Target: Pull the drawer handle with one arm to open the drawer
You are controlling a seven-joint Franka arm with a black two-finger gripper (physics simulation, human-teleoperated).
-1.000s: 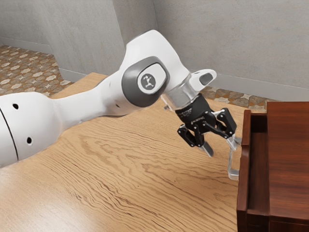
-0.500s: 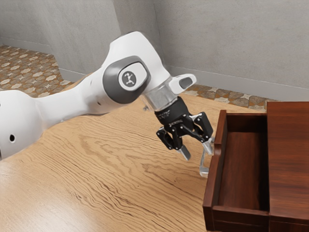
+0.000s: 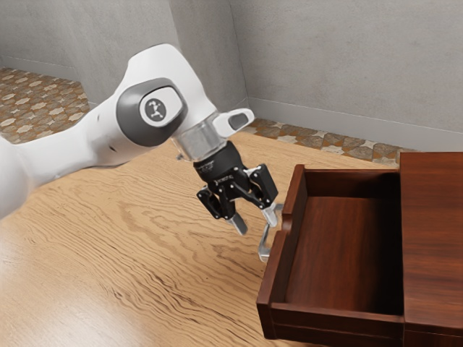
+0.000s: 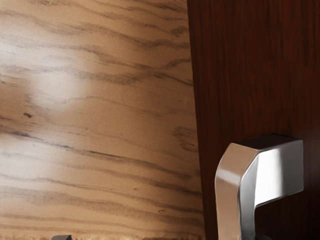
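Over on the exterior view's left, the white arm [image 3: 108,137] swept in low across the pale wooden table [image 3: 108,275], its grey joint cap facing the camera, patterned floor tiles [image 3: 36,101] behind it. Moving along, there was the black gripper [image 3: 257,223], angled down toward the exterior view's right, and it was released, not clenched: the two fingers [image 3: 239,225] stood spread, bare table showing between the nearer one and the silver handle [image 3: 265,246]. The farther finger sat right up at the handle's top end, against it as far as could be seen. So the handle was hooked, not pinched!

Next, the handle itself hung on the outer face of the drawer [image 3: 278,260], bent bar standing off the dark wood. And the drawer was well out: its front wall stood far from the cabinet [image 3: 432,238] at the exterior view's right edge, and the reddish inner floor lay in plain sight from above.

At the wrist, grained tabletop [image 4: 100,125] ran up to the dark drawer front [image 4: 250,65], and the shiny handle [image 4: 240,190] loomed close under the hand, its angled bracket fixed to that front.
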